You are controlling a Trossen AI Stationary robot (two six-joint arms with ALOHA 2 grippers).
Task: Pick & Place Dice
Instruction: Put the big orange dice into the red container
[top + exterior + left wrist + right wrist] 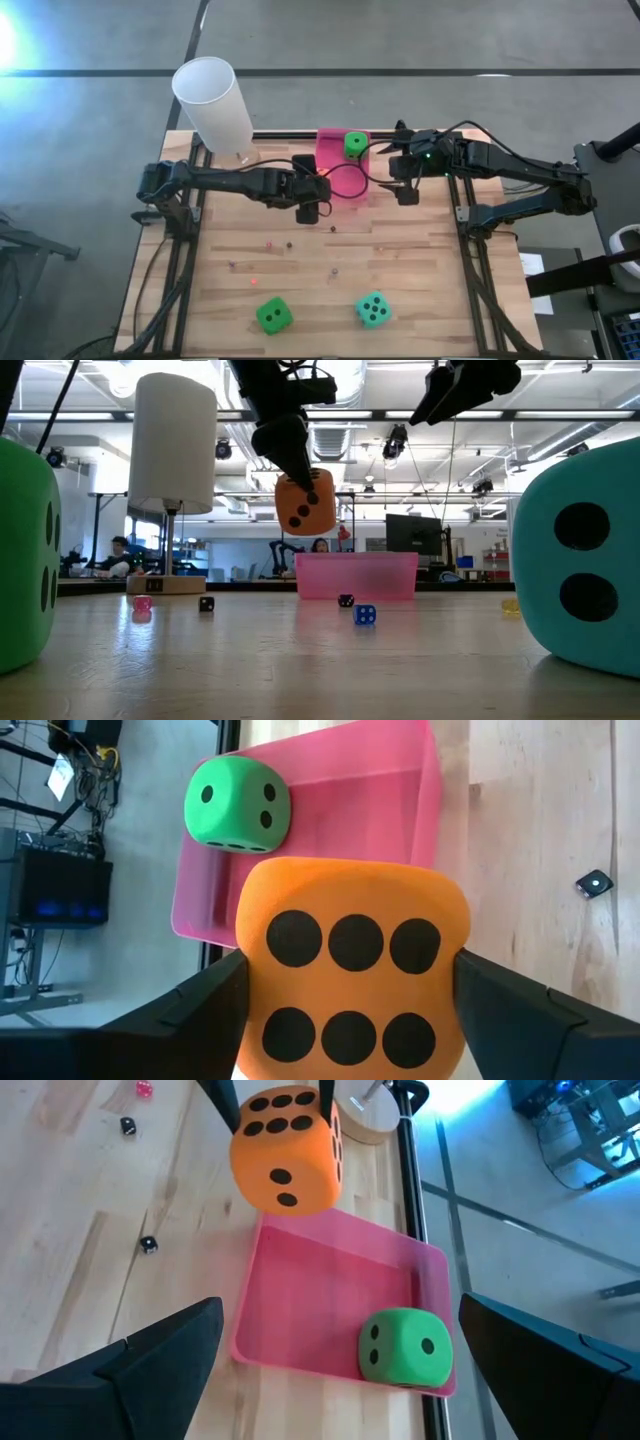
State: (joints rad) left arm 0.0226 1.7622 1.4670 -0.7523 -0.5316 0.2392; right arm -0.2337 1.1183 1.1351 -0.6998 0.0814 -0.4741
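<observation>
My left gripper (pixel 348 970) is shut on the orange-red die (pixel 305 500), which hangs in the air above the left edge of the pink tray (pixel 355 575). One bright green die (pixel 405 1345) lies on the floor of the tray (pixel 320 1290). The second green die (pixel 273 315) and the teal die (pixel 373 310) rest on the table near its near edge. My right gripper (pixel 340 1308) is open and hovers above the tray's right side (pixel 405 190), touching nothing. My left gripper pinches the orange-red die between its two fingers (pixel 205 1010), on two opposite side faces. The six-pip face (pixel 350 985) looks back at the wrist. The fingers come down from above at a slant (pixel 285 445). The die is lifted clear of the table and slightly tilted.
A tall white cylinder (pixel 213 105) stands on a round base at the table's far left corner. Several tiny dice (pixel 365 614) are scattered over the middle of the table. Cables run over the tray's near edge (pixel 345 185). People sit in the room behind (pixel 120 550).
</observation>
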